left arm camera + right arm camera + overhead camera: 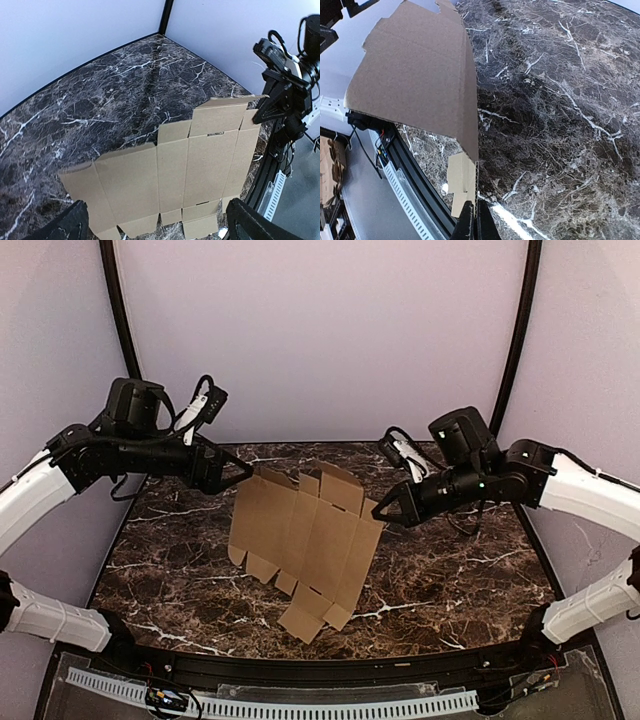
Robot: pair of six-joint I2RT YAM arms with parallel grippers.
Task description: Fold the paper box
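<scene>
Looking at the overhead view, the paper box (300,535) isn't a box at all yet. It's a flat brown die-cut sheet with all its flaps and slots showing, held up in the air over the middle of the dark marble table (450,570). It's tilted, with the upper edge toward the back and the lowest flaps hanging toward the near edge. I honestly can't tell if that bottom corner touches the tabletop or just floats above it.

The right gripper (383,508) has it by the right-hand edge. In the right wrist view the two fingers (472,222) are squeezed together at the bottom of the shot with the thin edge of the sheet (420,85) pinched between them, and the cardboard fans out up and to the left from there. So it's clamped on the cardboard, no question.

The left gripper (243,472) sits right at the sheet's upper left corner. From its own camera the fingers (70,225) are spread wide, one in each bottom corner of the shot, with the sheet (170,180) lying face-on between and beyond them. The jaws are apart and not gripping anything that I can see. The right gripper (262,112) shows up at the far end of the sheet in that view too, up by the top flap.
</scene>
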